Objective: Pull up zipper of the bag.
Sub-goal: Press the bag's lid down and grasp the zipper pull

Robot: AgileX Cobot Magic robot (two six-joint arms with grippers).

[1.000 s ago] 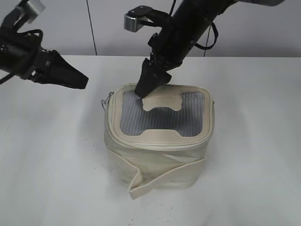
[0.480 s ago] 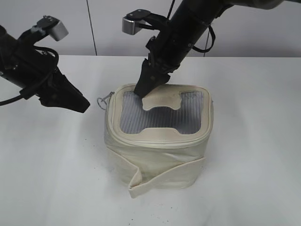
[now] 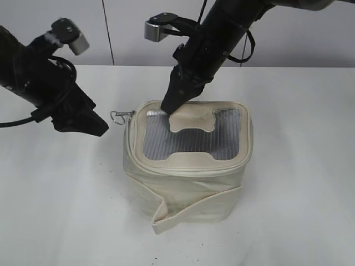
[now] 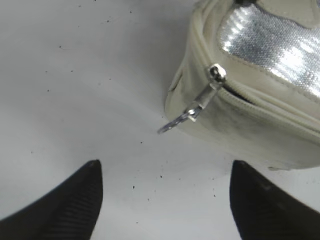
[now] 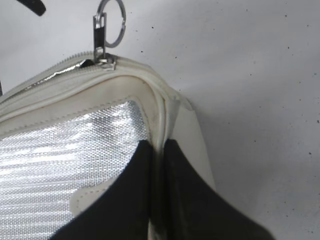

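Observation:
A cream bag (image 3: pixel 186 183) with a silver mesh lid stands mid-table. Its metal zipper pull (image 3: pixel 117 116) with a ring sticks out at the lid's back left corner; it shows in the left wrist view (image 4: pixel 192 110) and in the right wrist view (image 5: pixel 105 30). My right gripper (image 3: pixel 169 104) is shut on the lid's cream rim (image 5: pixel 159 112) at the back edge. My left gripper (image 3: pixel 94 126) is open and empty, just left of the pull, with its fingertips (image 4: pixel 75 195) above bare table.
The white table (image 3: pixel 61 210) lies all around the bag. A loose cream strap (image 3: pixel 166 213) hangs at the bag's front. A pale wall with a dark vertical seam (image 3: pixel 108 33) stands behind.
My left arm has come down and rightward toward the zipper pull. The pull now sticks out more to the left. The right gripper has stayed on the rim.

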